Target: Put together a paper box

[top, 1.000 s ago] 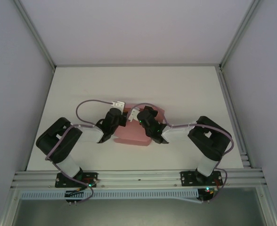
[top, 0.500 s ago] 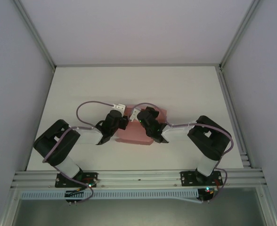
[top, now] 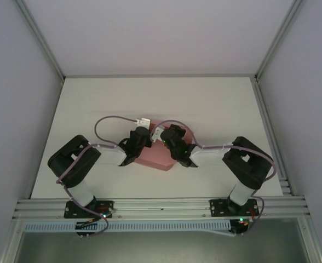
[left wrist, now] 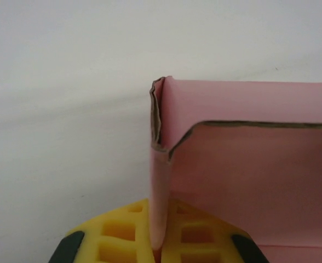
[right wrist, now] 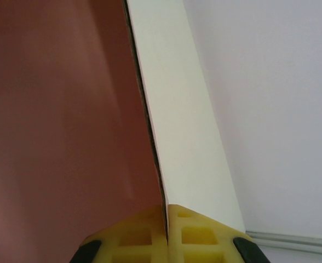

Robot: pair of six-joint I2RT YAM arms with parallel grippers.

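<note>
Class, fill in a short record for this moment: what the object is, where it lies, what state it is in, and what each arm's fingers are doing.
object: pink card box
place: on the white table, between the two arms
state: partly folded; in the left wrist view one wall stands upright, with folded card at its corner
left fingers: shut on that upright wall
right fingers: shut on a thin edge of the box's card
</note>
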